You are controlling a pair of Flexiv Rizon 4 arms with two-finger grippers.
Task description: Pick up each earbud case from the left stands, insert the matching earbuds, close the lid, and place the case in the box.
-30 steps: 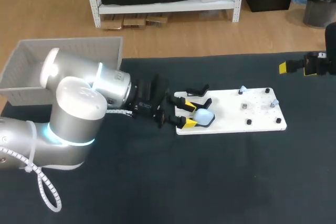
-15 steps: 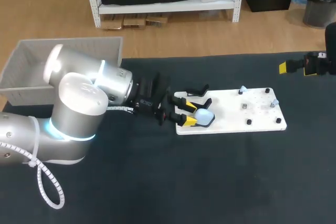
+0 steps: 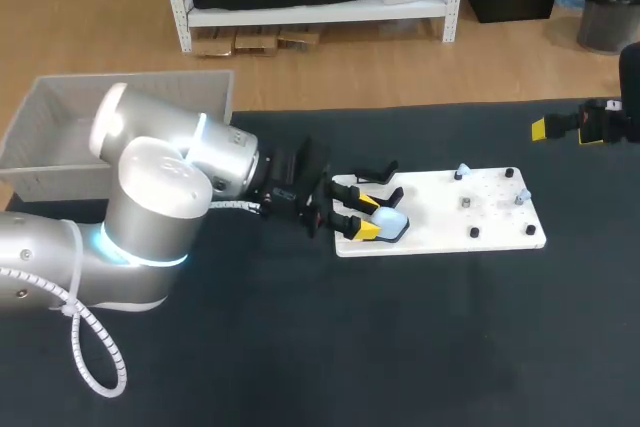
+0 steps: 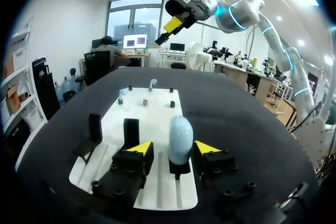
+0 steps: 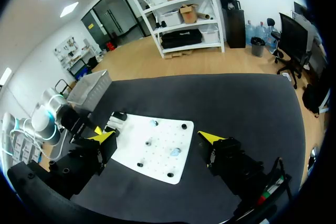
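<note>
Our left arm (image 3: 150,217) comes in from the near left with its silver elbow bent and its wrist stretched level toward the right, low over the tabletop (image 3: 400,347); our left end effector (image 3: 360,215) points right, its two yellow-tipped fingers parted, one nearer and one farther; our right arm (image 4: 247,11) shows at the far right edge; our right end effector (image 5: 157,137) hangs high above the tabletop, fingers spread wide apart.

Pale blue earbud case (image 4: 179,139) upright on black stand (image 4: 179,169).
</note>
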